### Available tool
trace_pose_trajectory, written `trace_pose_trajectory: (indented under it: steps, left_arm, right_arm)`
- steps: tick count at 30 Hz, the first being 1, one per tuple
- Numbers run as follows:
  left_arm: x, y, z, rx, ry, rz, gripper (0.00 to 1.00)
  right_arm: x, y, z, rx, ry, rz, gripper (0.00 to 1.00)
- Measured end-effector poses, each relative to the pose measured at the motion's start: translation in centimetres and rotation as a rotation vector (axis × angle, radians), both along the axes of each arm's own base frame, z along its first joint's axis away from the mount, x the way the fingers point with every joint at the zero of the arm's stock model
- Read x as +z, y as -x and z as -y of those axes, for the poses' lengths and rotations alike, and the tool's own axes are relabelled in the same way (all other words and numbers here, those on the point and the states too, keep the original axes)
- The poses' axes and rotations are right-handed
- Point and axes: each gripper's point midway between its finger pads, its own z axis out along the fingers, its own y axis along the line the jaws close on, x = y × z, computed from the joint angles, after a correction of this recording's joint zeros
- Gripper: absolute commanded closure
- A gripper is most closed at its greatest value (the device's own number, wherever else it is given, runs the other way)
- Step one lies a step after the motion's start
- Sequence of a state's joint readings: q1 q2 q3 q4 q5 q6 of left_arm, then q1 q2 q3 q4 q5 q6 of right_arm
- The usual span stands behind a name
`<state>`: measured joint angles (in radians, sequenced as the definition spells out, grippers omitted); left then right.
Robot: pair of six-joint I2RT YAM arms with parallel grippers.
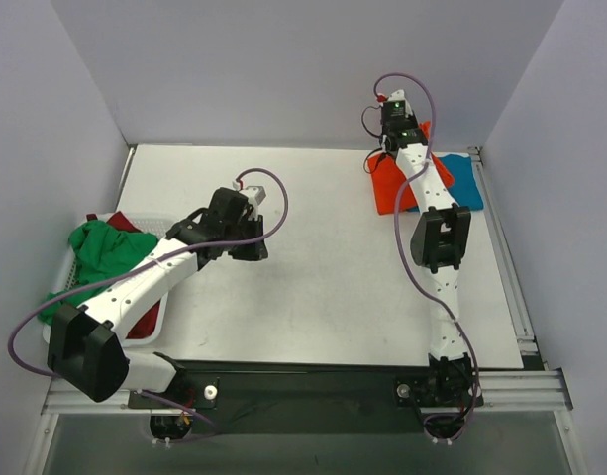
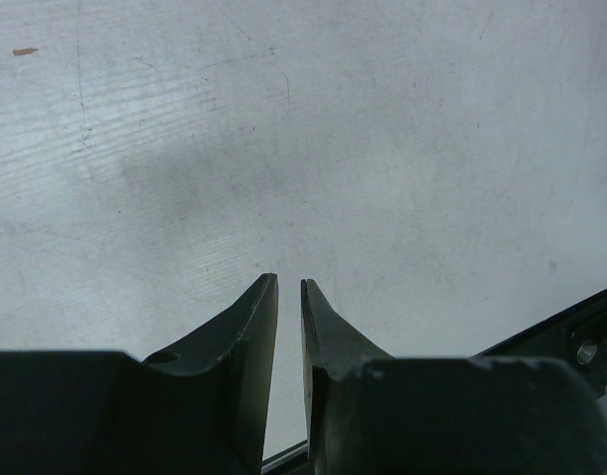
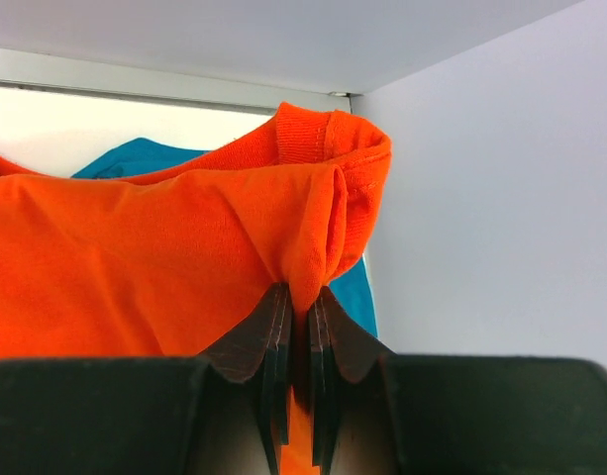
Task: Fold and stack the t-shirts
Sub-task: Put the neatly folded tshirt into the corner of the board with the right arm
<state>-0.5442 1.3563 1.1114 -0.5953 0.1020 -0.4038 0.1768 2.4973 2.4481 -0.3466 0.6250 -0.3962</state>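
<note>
A bright orange-red t-shirt [image 1: 387, 190] lies at the far right of the table on top of a teal blue t-shirt [image 1: 465, 182]. My right gripper [image 1: 394, 148] is over its far edge. In the right wrist view that gripper [image 3: 301, 292] is shut on a bunched fold of the orange-red t-shirt [image 3: 164, 237], with teal blue cloth [image 3: 135, 158] behind it. A green t-shirt [image 1: 105, 252] and a dark red t-shirt [image 1: 145, 322] lie crumpled in the basket at left. My left gripper [image 1: 250, 250] hovers over bare table, its jaws [image 2: 289, 282] a narrow gap apart with nothing between them.
The white lattice basket [image 1: 60, 282] sits at the table's left edge, beside the left arm. Grey walls close in the back and both sides. A metal rail [image 1: 506, 257] runs along the right edge. The right wall stands close beside the held shirt [image 3: 481, 198].
</note>
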Motion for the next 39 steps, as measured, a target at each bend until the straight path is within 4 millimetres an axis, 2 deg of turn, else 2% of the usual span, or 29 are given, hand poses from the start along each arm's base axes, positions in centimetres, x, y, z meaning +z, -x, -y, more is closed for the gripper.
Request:
trace_pose_trajectory:
  steps: [9,18,22,31,39]
  left_arm:
    - [-0.2,0.3,0.1,-0.011,0.006,-0.012,0.74]
    - [-0.6,0.6,0.1,-0.019,0.007,-0.025,0.74]
    - [-0.6,0.6,0.2,-0.020,0.010,-0.026,0.74]
    - [-0.7,0.6,0.2,-0.022,0.011,-0.030,0.74]
    - [-1.2,0.6,0.2,-0.022,0.005,-0.045,0.74]
  right_arm:
    - [1.1,-0.1,1.4,0.005,0.038,-0.002,1.00]
    - [4.3,0.6,2.4,0.005,0.051,0.042,1.00]
    - [5.1,1.0,2.5,0.008,0.056,0.052,1.00]
    - [4.7,1.1,3.7,-0.009,0.058,0.046,1.00]
    - [3.8,1.4,6.3,-0.044,0.056,0.032,1.00]
